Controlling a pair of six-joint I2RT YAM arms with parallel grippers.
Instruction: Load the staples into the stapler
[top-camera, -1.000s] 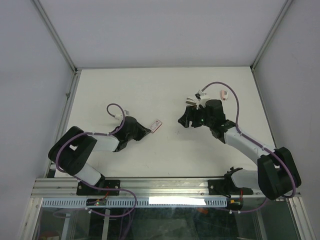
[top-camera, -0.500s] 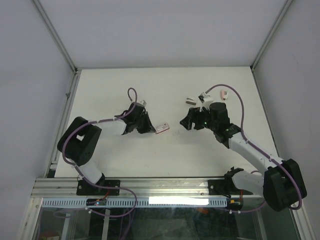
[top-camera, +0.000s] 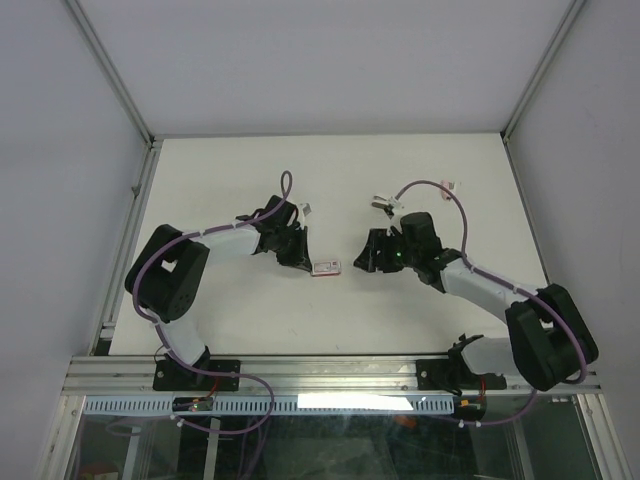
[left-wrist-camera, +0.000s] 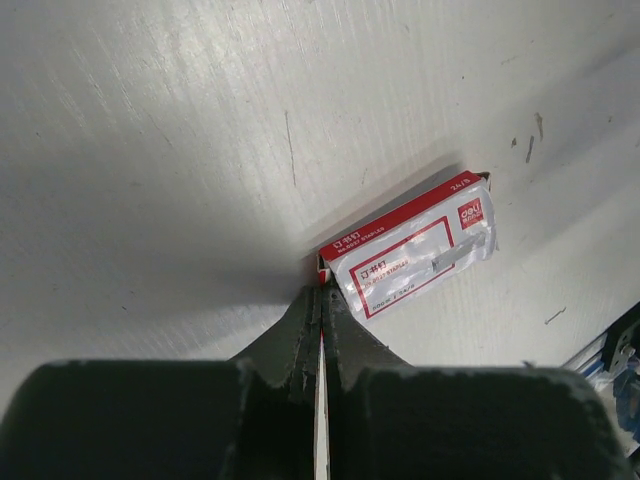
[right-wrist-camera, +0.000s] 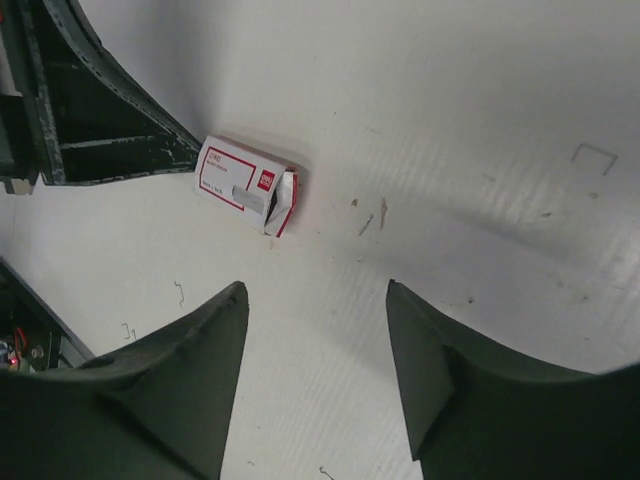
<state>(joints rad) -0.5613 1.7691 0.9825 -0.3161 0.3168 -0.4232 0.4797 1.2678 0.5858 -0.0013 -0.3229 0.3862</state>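
Note:
A small red-and-white staple box (top-camera: 326, 267) lies on the white table between the two arms. It also shows in the left wrist view (left-wrist-camera: 410, 250) and the right wrist view (right-wrist-camera: 245, 185). My left gripper (top-camera: 303, 257) is shut, pinching a thin white flap at the box's near corner (left-wrist-camera: 322, 290). My right gripper (top-camera: 366, 256) is open and empty, its jaws wide apart (right-wrist-camera: 315, 288), a short way right of the box. A grey patch (right-wrist-camera: 256, 203) sits on the box by its open end; I cannot tell if it is staples. I cannot make out a stapler.
A small white piece (top-camera: 383, 203) and a pink short bar (top-camera: 452, 186) lie at the back right, behind my right arm. Several loose bent staples (right-wrist-camera: 180, 292) are scattered on the table. White walls enclose the table on three sides.
My left gripper has swung right and nearer, taking the box with it toward the middle. My right gripper has moved lower and nearer.

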